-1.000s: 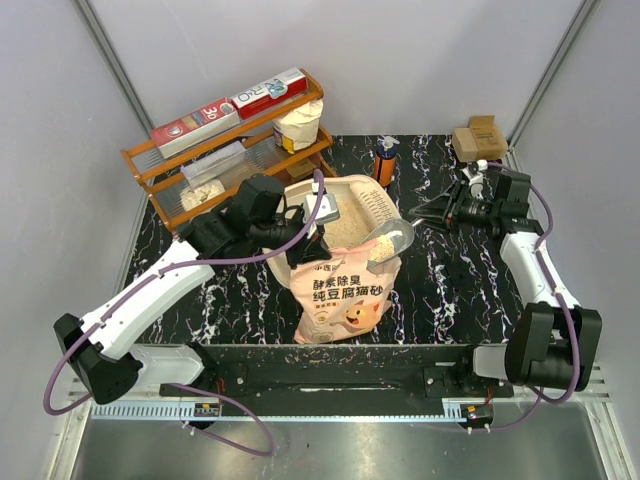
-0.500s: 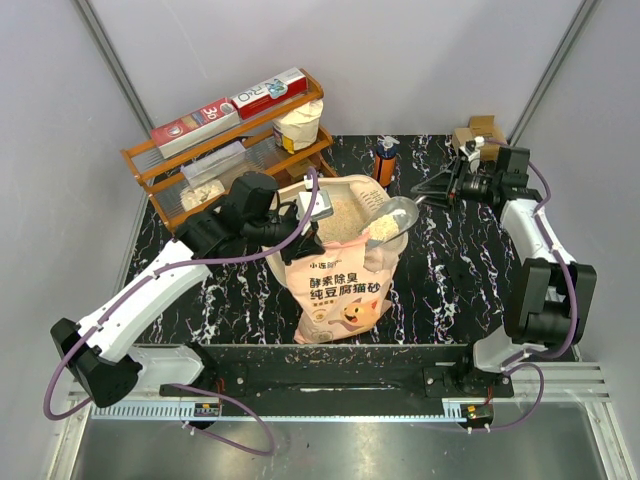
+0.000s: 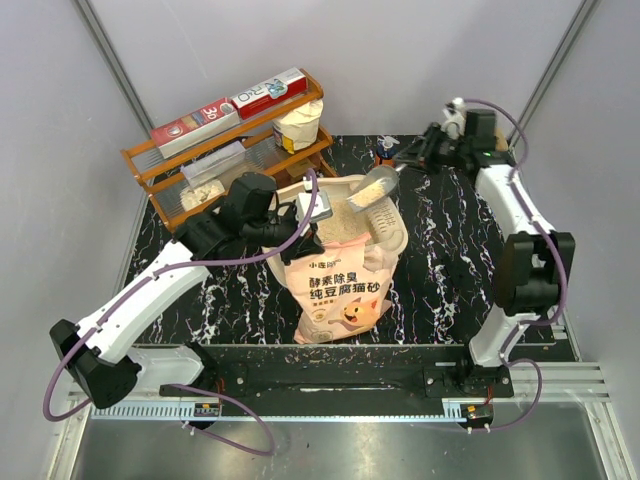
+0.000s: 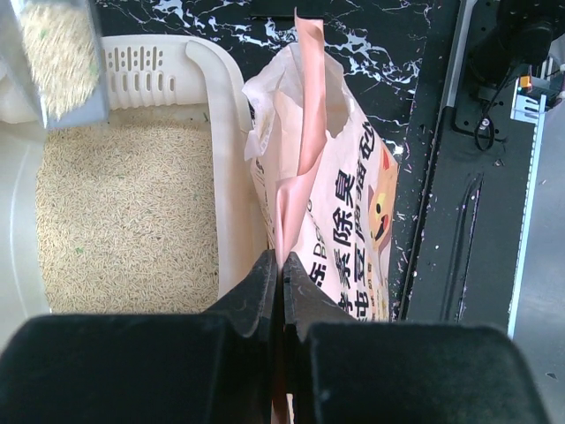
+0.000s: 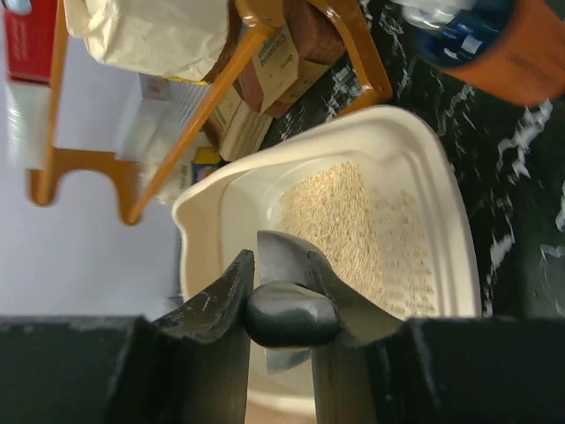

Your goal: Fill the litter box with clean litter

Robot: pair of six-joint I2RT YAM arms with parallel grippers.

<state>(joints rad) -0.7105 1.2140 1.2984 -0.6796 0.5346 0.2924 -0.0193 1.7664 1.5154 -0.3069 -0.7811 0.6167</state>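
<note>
Our right gripper (image 5: 281, 265) is closed partway around the dark, rounded handle of a grey scoop (image 3: 372, 188), with one finger on each side. The scoop hangs tilted above the slotted end of the litter box (image 3: 398, 228), and its bowl is loaded with pale granules. Our left gripper (image 4: 281, 267) is pinched tight on the upright torn edge of the bag (image 4: 344, 203) (peach-orange, with dark Chinese characters and a cartoon cat on its face) and holds the mouth up.

The bag stands right against the near rim of the box. The box is a cream-beige plastic tray, a rounded rectangle with a raised rim and rows of short slots at one end. The clean litter (image 4: 124, 212) lies in it as a fine, sandy-tan layer over most of the floor, reaching the slotted section, while some bare plastic shows along one side.

We see the box lying flat on the black, white-veined table (image 3: 440, 260), near its middle, between the bag and the orange wooden rack (image 3: 230, 140) at the far left.
</note>
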